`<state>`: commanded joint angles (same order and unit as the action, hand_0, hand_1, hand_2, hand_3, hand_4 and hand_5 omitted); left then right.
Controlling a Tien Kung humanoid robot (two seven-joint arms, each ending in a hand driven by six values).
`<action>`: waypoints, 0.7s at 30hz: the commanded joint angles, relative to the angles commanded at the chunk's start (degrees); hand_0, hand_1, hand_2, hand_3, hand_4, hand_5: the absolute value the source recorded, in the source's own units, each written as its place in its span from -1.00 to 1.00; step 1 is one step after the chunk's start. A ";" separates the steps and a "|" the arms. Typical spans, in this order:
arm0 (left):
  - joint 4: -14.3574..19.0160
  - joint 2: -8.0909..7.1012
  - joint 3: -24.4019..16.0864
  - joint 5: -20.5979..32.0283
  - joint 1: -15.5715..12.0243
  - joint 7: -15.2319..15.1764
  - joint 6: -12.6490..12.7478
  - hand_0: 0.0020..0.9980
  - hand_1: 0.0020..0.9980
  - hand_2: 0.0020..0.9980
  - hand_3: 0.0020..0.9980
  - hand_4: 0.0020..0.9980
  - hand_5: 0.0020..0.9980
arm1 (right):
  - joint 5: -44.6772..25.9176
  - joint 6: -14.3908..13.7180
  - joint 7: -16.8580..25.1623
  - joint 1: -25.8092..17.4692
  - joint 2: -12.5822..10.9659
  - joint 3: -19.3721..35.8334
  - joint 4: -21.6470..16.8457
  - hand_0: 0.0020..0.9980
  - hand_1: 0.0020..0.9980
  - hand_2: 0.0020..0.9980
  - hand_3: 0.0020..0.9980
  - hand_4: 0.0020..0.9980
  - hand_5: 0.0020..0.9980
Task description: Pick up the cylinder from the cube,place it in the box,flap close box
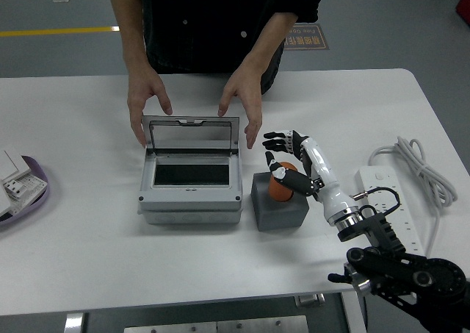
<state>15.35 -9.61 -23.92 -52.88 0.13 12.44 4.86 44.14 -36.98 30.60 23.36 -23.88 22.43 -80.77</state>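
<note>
The orange cylinder (280, 187) stands in the top of the dark grey cube (279, 211), right of the grey box (190, 197). The box's clear lid (191, 135) stands open and upright. My right hand (273, 151) reaches in from the lower right. Its fingers are spread above and behind the cylinder, with the thumb close to the cylinder's top, and it is not closed on it. A person at the far side has one hand (145, 101) near the lid's left edge and the other (242, 106) near its right edge, not yet holding it. My left arm is out of view.
A white power strip (388, 201) with its coiled cable (411, 162) lies at the right, under my right forearm. A purple tray (22, 193) with white parts sits at the left edge.
</note>
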 joint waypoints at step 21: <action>-0.13 0.00 0.77 0.08 1.09 -0.74 0.61 0.02 0.11 0.12 0.18 0.39 -0.49 | -1.93 0.68 -0.36 2.42 -0.93 -4.38 1.74 0.43 0.23 0.27 0.30 0.48 -0.63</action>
<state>15.22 -9.61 -23.15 -52.80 1.22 11.70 5.47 42.21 -36.30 30.24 25.78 -24.82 18.05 -79.03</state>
